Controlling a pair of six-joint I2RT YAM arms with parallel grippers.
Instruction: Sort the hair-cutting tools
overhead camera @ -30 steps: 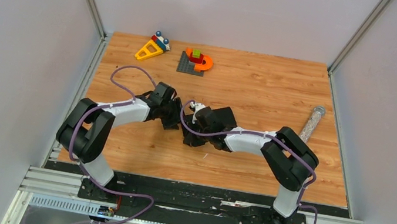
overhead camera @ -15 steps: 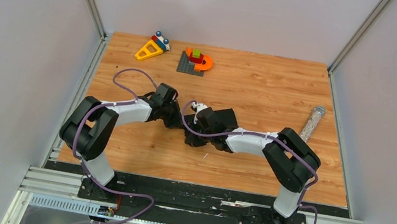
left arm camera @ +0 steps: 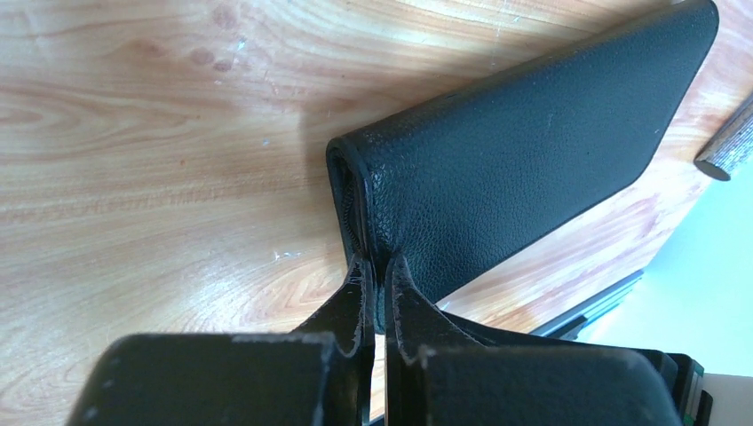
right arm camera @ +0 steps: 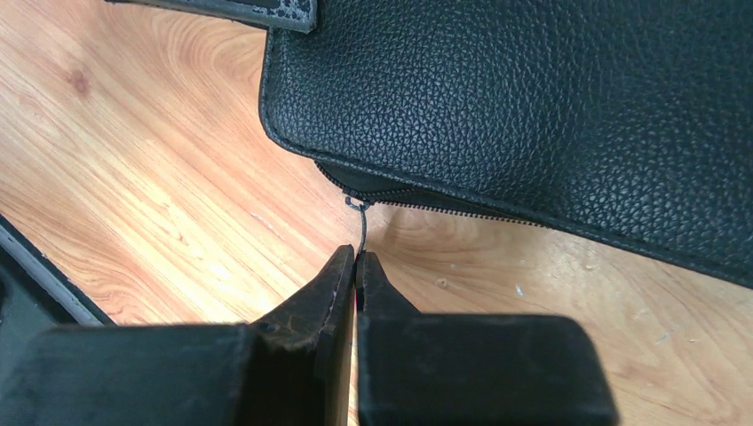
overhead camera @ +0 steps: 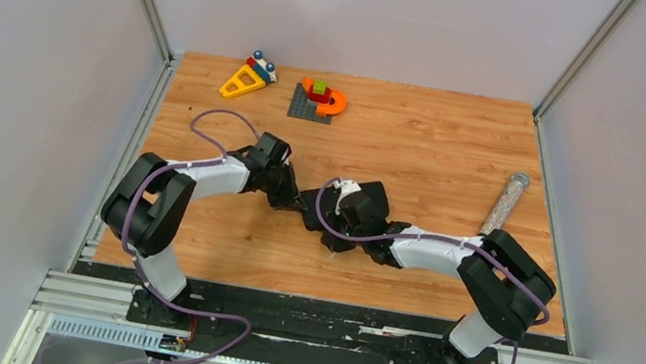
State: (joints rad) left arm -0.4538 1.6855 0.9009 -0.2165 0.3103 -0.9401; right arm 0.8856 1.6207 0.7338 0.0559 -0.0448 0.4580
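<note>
The hair-cutting tools are hidden; no scissors or comb show in any view. A black leather zip pouch (left arm camera: 524, 151) lies on the wooden table (overhead camera: 421, 148) between the two arms, mostly covered by them from above. My left gripper (left arm camera: 377, 275) is shut on the pouch's end seam, beside the zip. In the right wrist view the pouch (right arm camera: 533, 98) has its zip parted a little at the corner. The thin metal zip pull (right arm camera: 362, 226) runs down into my right gripper (right arm camera: 356, 259), which is shut on it. From above, the left gripper (overhead camera: 295, 203) and right gripper (overhead camera: 327, 237) meet mid-table.
Colourful toy blocks (overhead camera: 246, 79) and a block pile on a grey plate (overhead camera: 319, 99) sit at the back left. A clear glittery tube (overhead camera: 506, 202) lies near the right edge. Grey walls close in both sides; a metal rail (overhead camera: 315, 335) runs along the near edge.
My left gripper has closed on the pouch's end. The right arm has shifted right and towards the near edge, its elbow swinging outwards, with the zip pull still pinched.
</note>
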